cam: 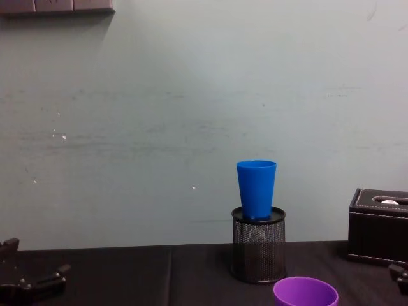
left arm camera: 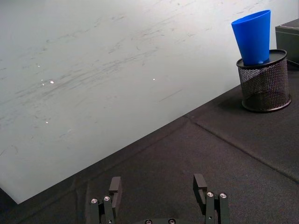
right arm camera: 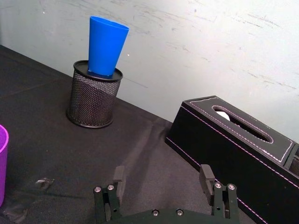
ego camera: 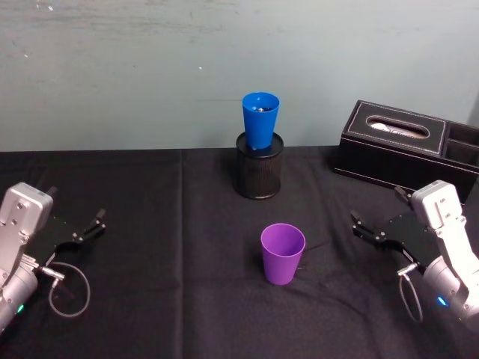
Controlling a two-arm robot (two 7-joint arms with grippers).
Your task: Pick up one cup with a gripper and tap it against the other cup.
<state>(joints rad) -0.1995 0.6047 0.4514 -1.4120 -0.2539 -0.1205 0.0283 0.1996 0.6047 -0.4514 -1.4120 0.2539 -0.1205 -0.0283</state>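
The purple cup [ego camera: 282,253] stands upright on the black cloth near the table's middle; its rim shows in the chest view [cam: 305,292] and its edge in the right wrist view [right arm camera: 2,163]. The blue cup [ego camera: 259,119] sits upright on top of a black mesh pen holder [ego camera: 259,166] behind it, also seen from the left wrist [left arm camera: 252,36], right wrist [right arm camera: 105,45] and chest [cam: 256,189]. My right gripper [ego camera: 365,226] rests open to the right of the purple cup, apart from it [right arm camera: 161,178]. My left gripper [ego camera: 91,224] lies open at the far left [left arm camera: 157,185].
A black leather tissue box [ego camera: 404,147] stands at the back right, close behind the right arm [right arm camera: 233,135]. The black cloth-covered table [ego camera: 165,262] ends at a pale wall behind. A grey cable [ego camera: 69,290] loops beside the left wrist.
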